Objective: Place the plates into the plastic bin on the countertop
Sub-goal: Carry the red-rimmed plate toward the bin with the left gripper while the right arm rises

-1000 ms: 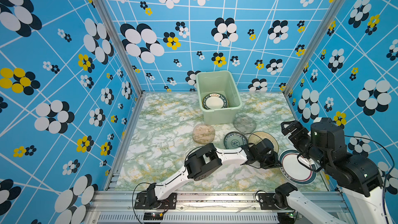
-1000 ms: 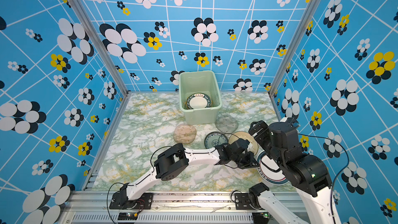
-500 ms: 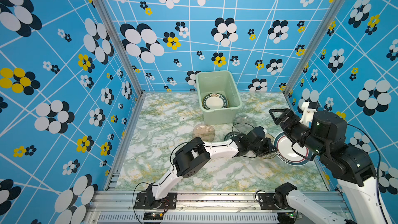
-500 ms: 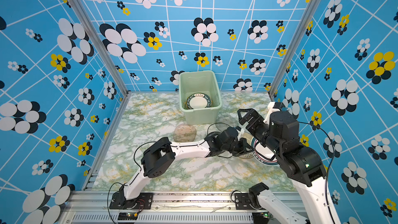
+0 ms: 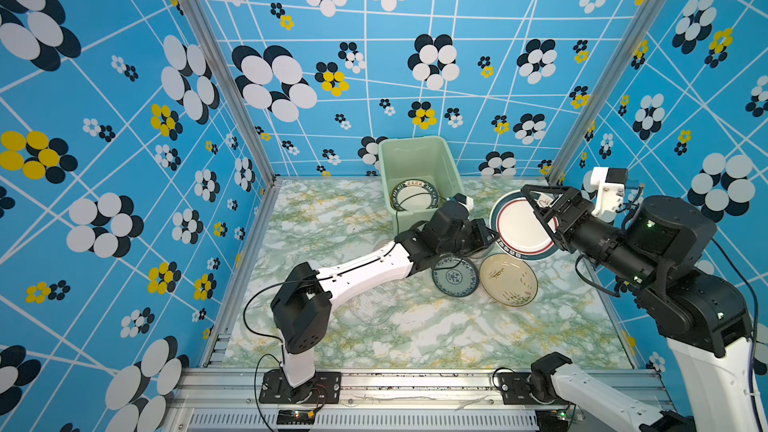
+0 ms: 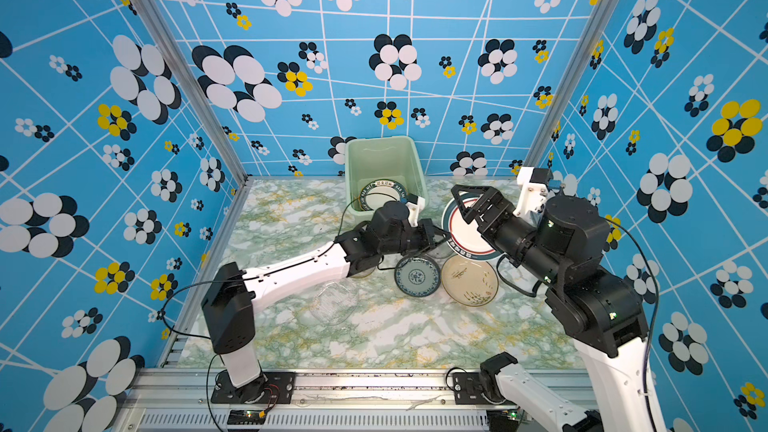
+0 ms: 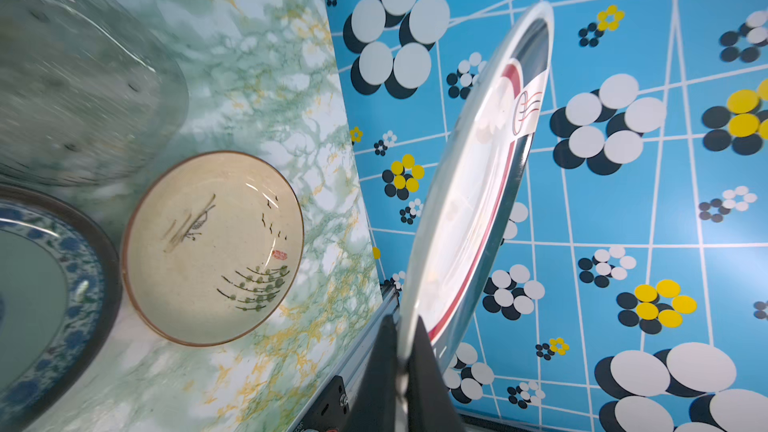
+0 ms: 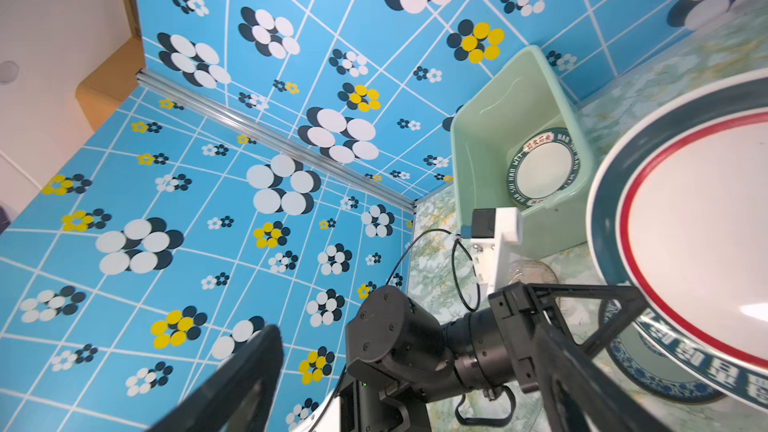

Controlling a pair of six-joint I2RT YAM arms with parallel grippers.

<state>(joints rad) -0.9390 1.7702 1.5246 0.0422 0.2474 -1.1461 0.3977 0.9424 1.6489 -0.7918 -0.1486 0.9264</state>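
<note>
The big white plate [image 5: 521, 229] with the dark rim is tilting up on edge over the countertop [image 5: 332, 218], just right of the green bin [image 5: 415, 151]. The left gripper [image 5: 487, 238] is clamping its rim on the bin-facing side. The right gripper [image 5: 539, 214] is hovering at the plate's face, jaws spread wide and gripping nothing. Being nearer the bin, the left arm is probably doing the carrying.

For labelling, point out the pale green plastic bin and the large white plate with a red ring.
green plastic bin [image 5: 412, 160]: in a top view, inner back wall.
large white plate [image 5: 515, 230]: in a top view, white centre.
</note>
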